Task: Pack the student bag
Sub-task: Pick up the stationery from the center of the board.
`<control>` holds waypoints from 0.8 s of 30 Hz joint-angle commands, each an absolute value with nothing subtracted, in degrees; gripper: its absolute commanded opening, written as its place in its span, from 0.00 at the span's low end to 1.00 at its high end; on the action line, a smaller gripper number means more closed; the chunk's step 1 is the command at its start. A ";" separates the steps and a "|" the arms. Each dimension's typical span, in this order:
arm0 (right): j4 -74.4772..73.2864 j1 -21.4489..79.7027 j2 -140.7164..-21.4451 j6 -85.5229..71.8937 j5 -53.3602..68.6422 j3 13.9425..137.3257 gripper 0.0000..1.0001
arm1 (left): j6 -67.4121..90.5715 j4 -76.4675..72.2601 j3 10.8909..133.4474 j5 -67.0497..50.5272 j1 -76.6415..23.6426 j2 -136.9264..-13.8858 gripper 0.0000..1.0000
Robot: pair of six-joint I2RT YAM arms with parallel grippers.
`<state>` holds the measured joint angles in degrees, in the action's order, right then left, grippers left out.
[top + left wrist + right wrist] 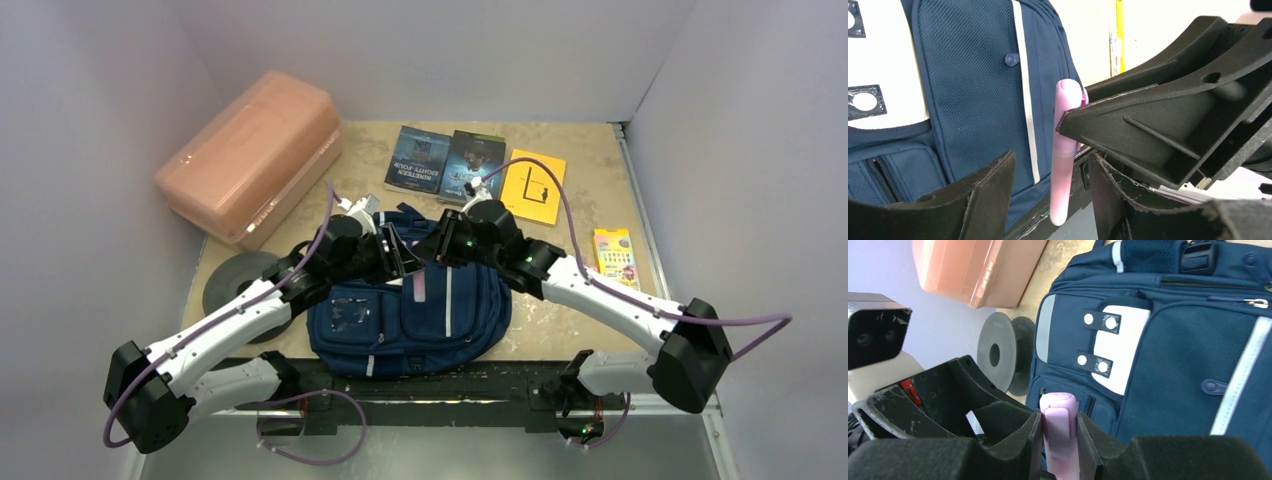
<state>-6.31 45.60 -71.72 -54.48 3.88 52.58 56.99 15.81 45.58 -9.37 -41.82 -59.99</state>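
Pink plastic at the centre of the work area: a pink marker (1065,150) is held in the air just above the front of the student bag (440,320).

- Right gripper (1059,426): closed on the marker. Its fingers (1088,440) are pressed against either side of the barrel, near one end. Most of the barrel is thus left free, which is judged to be deliberate, giving room for a second grip.
- Left gripper (1052,167): placed around the free length. Its fingers (983,195) are spread, with a gap visible on each side of the barrel; no contact is seen.
- Step in hand (judgement): a mid-air handover from right to left, probably so the marker can be re-gripped for insertion.
- Bag: laid flat on the tabletop (590,200), front face up, at the near edge between the two arm bases. The one pocket zip seen in the left wrist view appears closed. Whether the main opening is unzipped cannot be told, as it is hidden by the arms.
- Unpacked items: three books (472,165) and a crayon box (616,258) lie well apart from the bag at the far and right sides. A salmon-pink box (250,155) and a grey spool (235,280) are at the left.
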 commanded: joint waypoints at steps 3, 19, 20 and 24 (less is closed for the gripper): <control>-2.95 49.22 -74.93 -56.41 -0.95 57.77 0.11 | 56.65 17.16 45.43 -8.18 -42.28 -58.69 0.47; -10.14 51.60 -72.87 -44.83 -5.80 62.29 0.85 | 59.10 22.86 44.30 -5.39 -38.92 -50.67 0.00; -11.64 51.41 -71.76 -43.07 -7.17 62.61 0.89 | 59.33 23.16 44.30 -5.92 -37.62 -49.57 0.00; -6.98 49.44 -65.85 -42.36 -0.07 57.41 0.98 | 61.35 18.40 42.60 -12.09 -30.77 -44.86 0.00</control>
<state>-10.48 51.27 -72.36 -45.93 -4.34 59.59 58.87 23.16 43.94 -7.53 -36.03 -49.10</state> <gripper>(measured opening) 0.963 0.133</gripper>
